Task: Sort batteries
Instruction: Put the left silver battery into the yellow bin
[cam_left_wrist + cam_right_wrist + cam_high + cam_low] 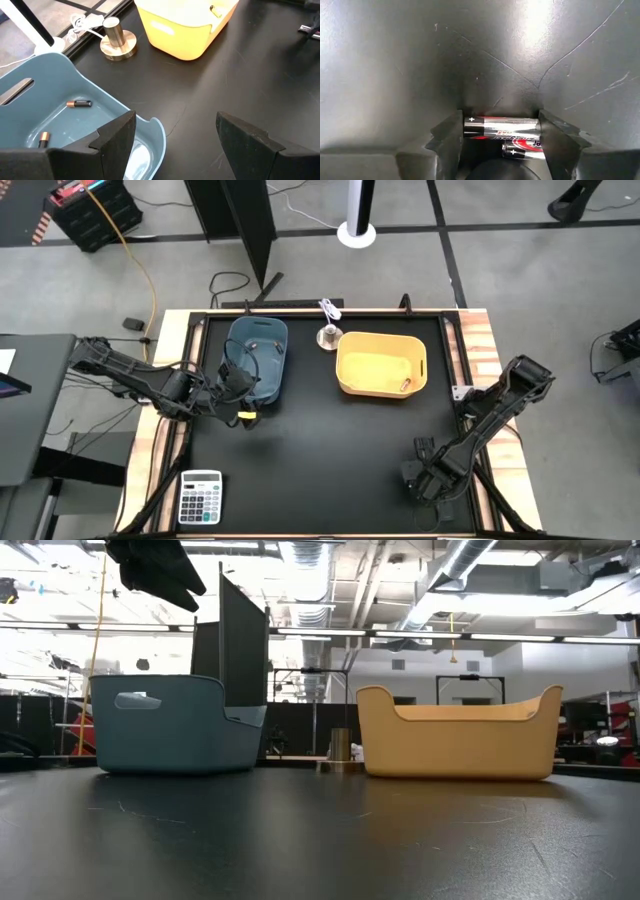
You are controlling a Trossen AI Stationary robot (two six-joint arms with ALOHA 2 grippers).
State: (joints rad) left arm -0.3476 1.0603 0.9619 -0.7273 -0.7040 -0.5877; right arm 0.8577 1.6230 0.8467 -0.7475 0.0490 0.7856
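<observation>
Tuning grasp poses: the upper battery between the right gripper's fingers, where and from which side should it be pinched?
Probably mid-body, from straight above. The upper battery lies flat on the black table, ends toward the right gripper's fingers, touching a second battery. Turning the wrist so the pads meet its long sides seems safer.

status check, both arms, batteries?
Left gripper open, empty, at blue bin. Right gripper low on table, two batteries between fingers. Nothing in the way.
</observation>
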